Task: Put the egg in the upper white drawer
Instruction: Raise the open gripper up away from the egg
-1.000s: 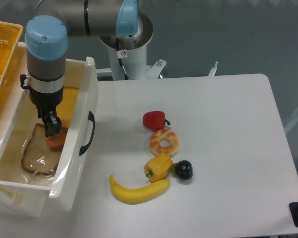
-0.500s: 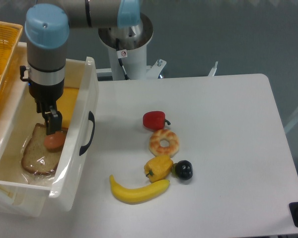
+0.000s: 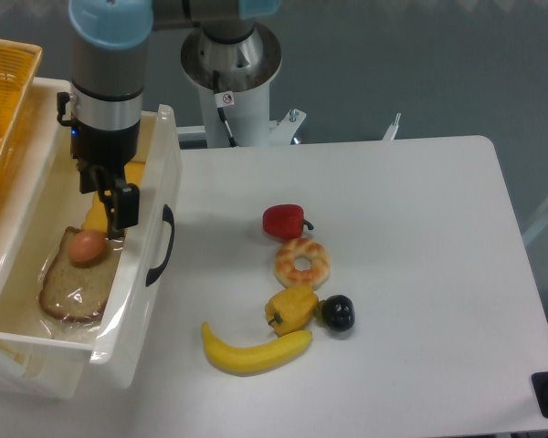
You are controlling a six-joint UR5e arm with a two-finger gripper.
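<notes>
The egg (image 3: 88,246) is brownish-pink and lies inside the upper white drawer (image 3: 152,301), on a slice of bread (image 3: 68,290). The drawer is pulled open at the left and has a black curved handle (image 3: 163,245) on its front. My gripper (image 3: 111,208) hangs above the drawer, up and to the right of the egg, apart from it. Its fingers are open and hold nothing.
A yellow wicker basket (image 3: 7,91) stands at the far left behind the drawer. On the table lie a red pepper (image 3: 285,221), a doughnut (image 3: 302,263), a yellow pepper (image 3: 290,308), a black round fruit (image 3: 337,313) and a banana (image 3: 253,351). A yellow item (image 3: 98,214) lies in the drawer.
The gripper let go of the egg, rose and moved right. The egg now rests a little further left on the bread.
</notes>
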